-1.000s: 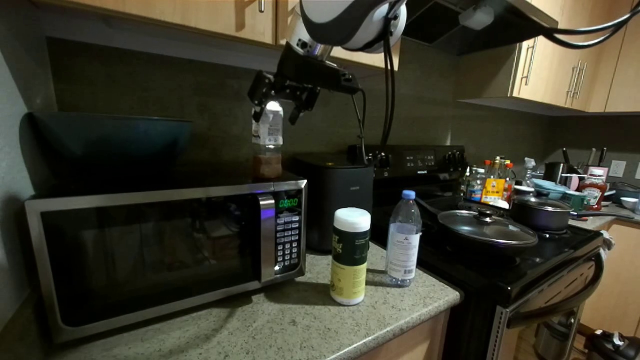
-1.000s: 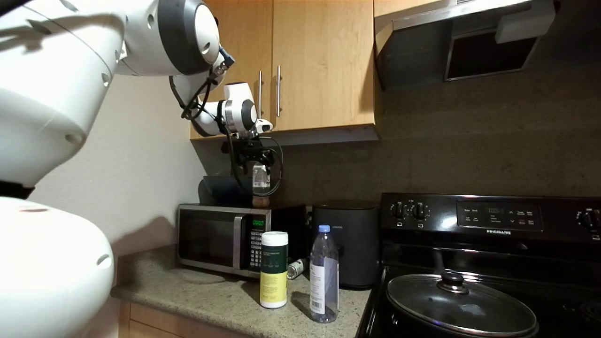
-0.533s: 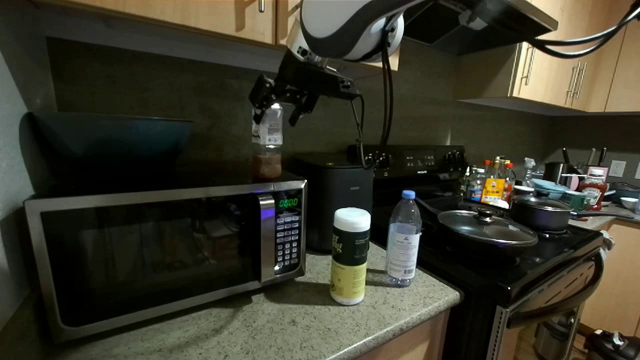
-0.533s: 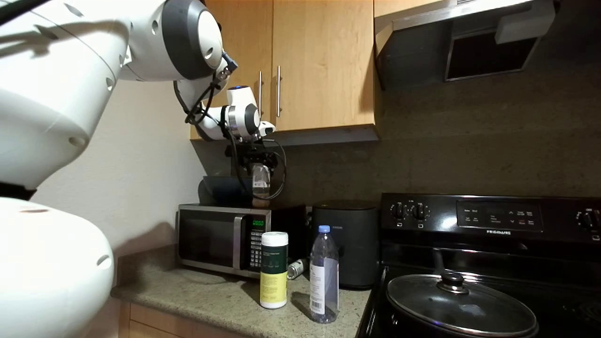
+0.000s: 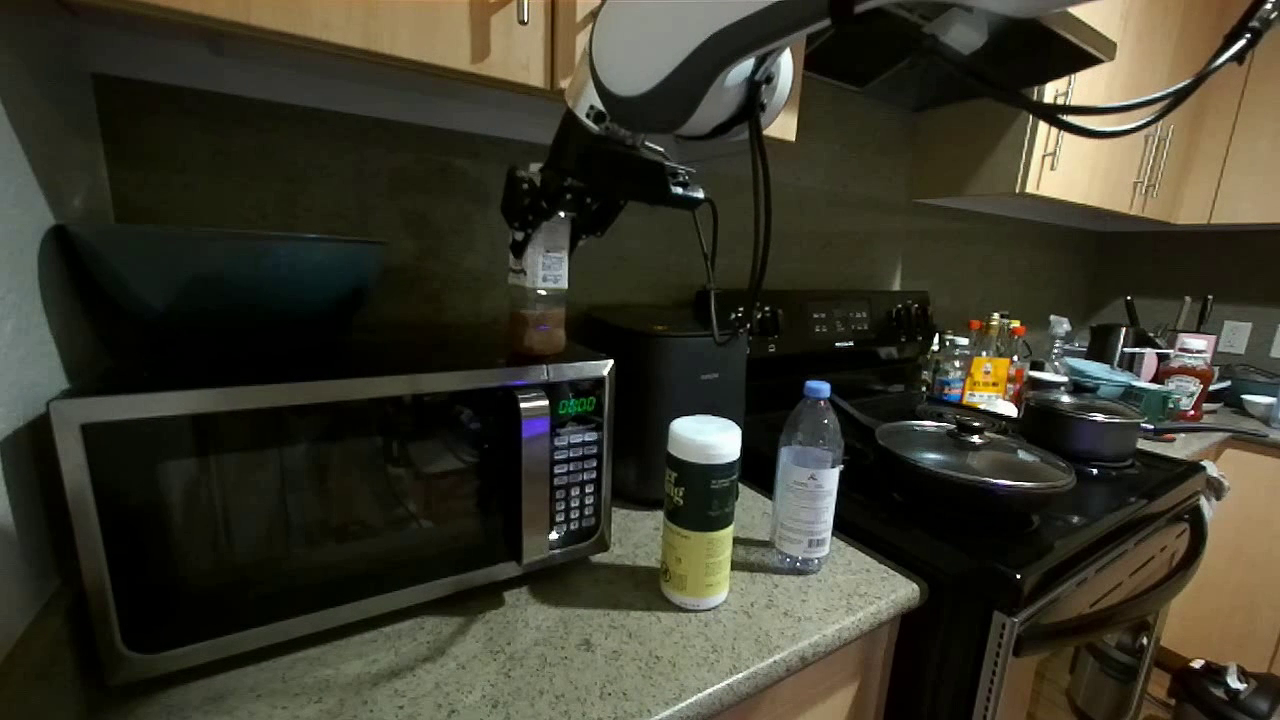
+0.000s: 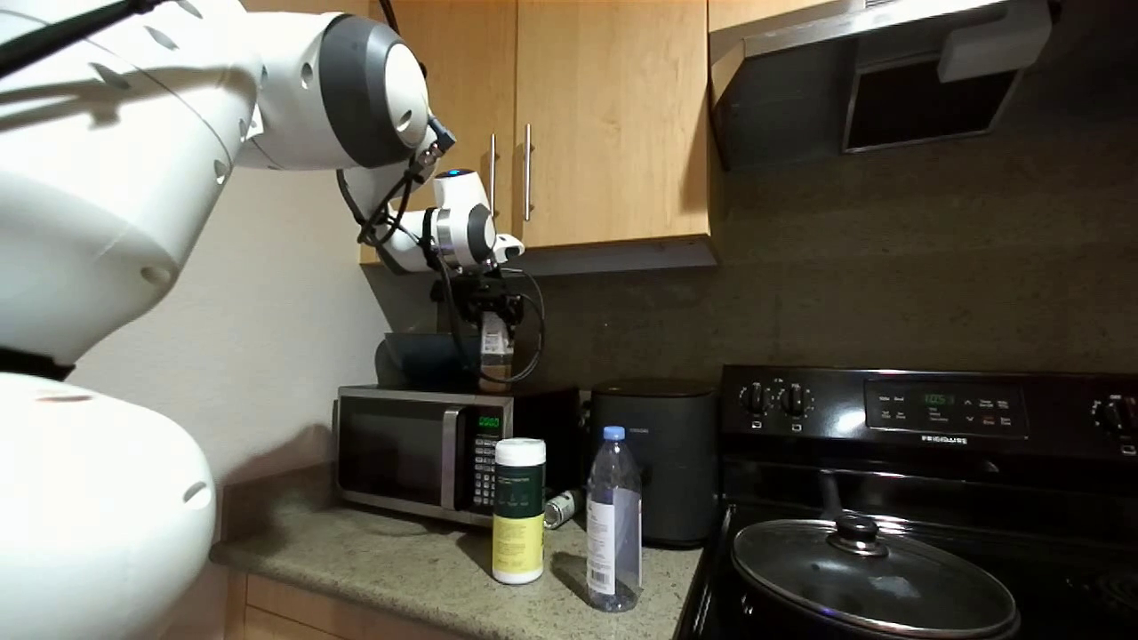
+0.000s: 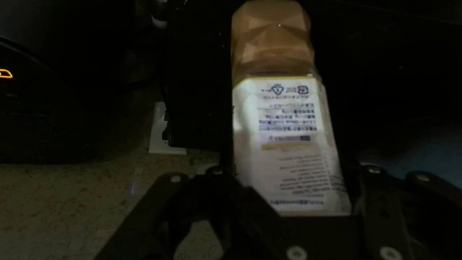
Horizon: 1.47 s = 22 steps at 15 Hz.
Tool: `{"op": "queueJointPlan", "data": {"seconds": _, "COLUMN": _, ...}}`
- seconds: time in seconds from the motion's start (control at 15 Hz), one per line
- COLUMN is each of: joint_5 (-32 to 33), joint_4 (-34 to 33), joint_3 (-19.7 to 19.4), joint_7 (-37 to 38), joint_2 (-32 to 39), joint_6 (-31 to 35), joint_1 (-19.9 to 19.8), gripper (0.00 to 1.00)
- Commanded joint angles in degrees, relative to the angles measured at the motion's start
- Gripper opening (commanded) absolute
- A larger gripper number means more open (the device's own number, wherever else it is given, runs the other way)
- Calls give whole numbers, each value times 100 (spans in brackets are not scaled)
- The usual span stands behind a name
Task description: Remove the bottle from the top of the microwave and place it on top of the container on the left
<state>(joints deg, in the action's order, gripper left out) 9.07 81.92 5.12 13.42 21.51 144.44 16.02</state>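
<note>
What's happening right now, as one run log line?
gripper: closed on white-labelled bottle | location: over microwave, lift-off unclear | white-lidded canister: upright on countertop | placement: pending

Countertop [image 5: 560, 635] beneath microwave [image 5: 310, 520], container [image 5: 699, 520], clear bottle [image 5: 808, 490], black appliance [image 5: 675, 390], can [image 6: 561, 509].

The wrist view is murky — the bottle [image 7: 278, 119] shows pale against near-black, the fingers [image 7: 380, 206] dark, soft-edged. In an exterior view glare bleaches the arm [image 6: 80, 498] and whitens part of the stove panel [image 6: 933, 422]. In both exterior views the container [image 5: 700, 510] throws its shadow leftward — a violet glint streaks the microwave [image 5: 300, 520] in an exterior view.
</note>
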Motion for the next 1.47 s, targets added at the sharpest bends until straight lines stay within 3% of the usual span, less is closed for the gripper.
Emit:
{"op": "queueJointPlan", "data": {"seconds": 0.0, "joint_5": 145, "joint_4": 33, "joint_3": -79, "joint_7": 50, "joint_2": -103, "joint_6": -116, "joint_1": 63, "gripper": 35}}
{"op": "queueJointPlan", "data": {"seconds": 0.33, "joint_5": -255, "joint_4": 619, "joint_3": 113, "joint_7": -116, "joint_2": -679, "joint_6": -510, "joint_1": -93, "gripper": 29}}
{"op": "queueJointPlan", "data": {"seconds": 0.67, "joint_5": -914, "joint_4": 1869, "joint_3": 233, "joint_7": 57, "joint_2": -1727, "joint_6": -446, "joint_1": -243, "gripper": 29}}
{"op": "queueJointPlan", "data": {"seconds": 0.73, "joint_5": -1324, "joint_4": 2089, "joint_3": 332, "joint_7": -174, "joint_2": -1919, "joint_6": -402, "joint_1": -320, "gripper": 29}}
{"op": "queueJointPlan", "data": {"seconds": 0.8, "joint_5": -861, "joint_4": 1288, "joint_3": 249, "joint_7": 14, "joint_2": -1252, "joint_6": -586, "joint_1": -215, "gripper": 29}}
{"op": "queueJointPlan", "data": {"seconds": 0.87, "joint_5": -910, "joint_4": 1426, "joint_3": 274, "joint_7": 6, "joint_2": -1385, "joint_6": -592, "joint_1": -236, "gripper": 54}}
{"op": "queueJointPlan", "data": {"seconds": 1.2, "joint_5": -902, "joint_4": 1365, "joint_3": 270, "joint_7": 7, "joint_2": -1255, "joint_6": -597, "joint_1": -227, "gripper": 54}}
{"op": "queueJointPlan", "data": {"seconds": 1.27, "joint_5": -901, "joint_4": 1347, "joint_3": 268, "joint_7": 7, "joint_2": -1235, "joint_6": -597, "joint_1": -225, "gripper": 29}}
{"op": "queueJointPlan", "data": {"seconds": 1.4, "joint_5": -426, "joint_4": 1590, "joint_3": 178, "joint_7": 261, "joint_2": -1395, "joint_6": -545, "joint_1": -167, "gripper": 29}}
